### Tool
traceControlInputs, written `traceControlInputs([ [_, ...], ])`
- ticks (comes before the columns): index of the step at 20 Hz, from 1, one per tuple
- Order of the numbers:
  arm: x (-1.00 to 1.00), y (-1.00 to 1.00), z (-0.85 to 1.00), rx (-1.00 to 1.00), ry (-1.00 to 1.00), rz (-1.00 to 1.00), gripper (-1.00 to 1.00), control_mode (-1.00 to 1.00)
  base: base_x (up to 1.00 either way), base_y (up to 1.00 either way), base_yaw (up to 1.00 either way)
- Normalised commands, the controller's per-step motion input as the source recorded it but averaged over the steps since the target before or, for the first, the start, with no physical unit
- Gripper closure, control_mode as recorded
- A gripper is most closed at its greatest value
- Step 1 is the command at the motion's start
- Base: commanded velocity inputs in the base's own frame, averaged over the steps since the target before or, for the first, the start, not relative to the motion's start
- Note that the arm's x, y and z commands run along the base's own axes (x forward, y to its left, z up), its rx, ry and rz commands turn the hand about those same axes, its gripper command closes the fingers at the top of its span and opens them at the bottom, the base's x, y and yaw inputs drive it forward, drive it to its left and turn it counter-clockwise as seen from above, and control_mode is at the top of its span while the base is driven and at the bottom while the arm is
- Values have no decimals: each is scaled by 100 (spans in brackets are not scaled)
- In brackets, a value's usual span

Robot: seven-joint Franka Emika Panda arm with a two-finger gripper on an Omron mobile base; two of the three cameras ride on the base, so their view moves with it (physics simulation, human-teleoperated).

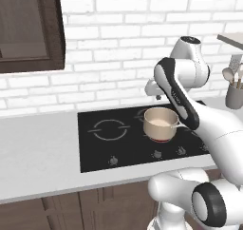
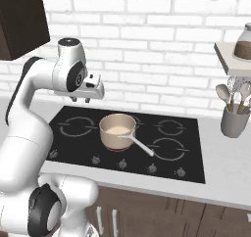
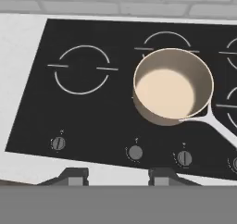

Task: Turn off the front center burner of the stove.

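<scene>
The stove (image 1: 95, 153) (image 2: 196, 153) (image 3: 37, 102) is a black glass cooktop set in a pale counter. A beige pot (image 1: 161, 122) (image 2: 117, 128) (image 3: 171, 86) with a long handle covers the front center burner (image 1: 162, 140) (image 2: 116, 147), so just a reddish glow shows around the pot's base. A row of small dark knobs (image 1: 156, 154) (image 2: 121, 164) (image 3: 135, 152) runs along the stove's front edge. My gripper (image 1: 153, 96) (image 2: 81, 100) (image 3: 115, 176) hangs open and empty high over the cooktop, in front of and left of the pot.
A grey holder with spoons (image 1: 234, 95) (image 2: 234, 121) stands on the counter right of the stove, under a shelf with a jar (image 2: 242, 45). A dark cabinet (image 1: 28, 29) hangs at upper left. Bare counter (image 1: 38, 148) stretches left of the stove.
</scene>
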Motion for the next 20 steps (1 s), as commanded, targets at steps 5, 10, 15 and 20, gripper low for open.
traceControlInputs([
  [5,-20,0,-24,-3,5,0,-100,-100,0,0,0],
  [10,-22,3,-65,-7,22,0,-100,-100,0,0,0],
  [15,-12,1,-87,-8,34,0,-100,-100,0,0,0],
  [20,-9,0,-78,-7,27,0,-100,-100,0,0,0],
])
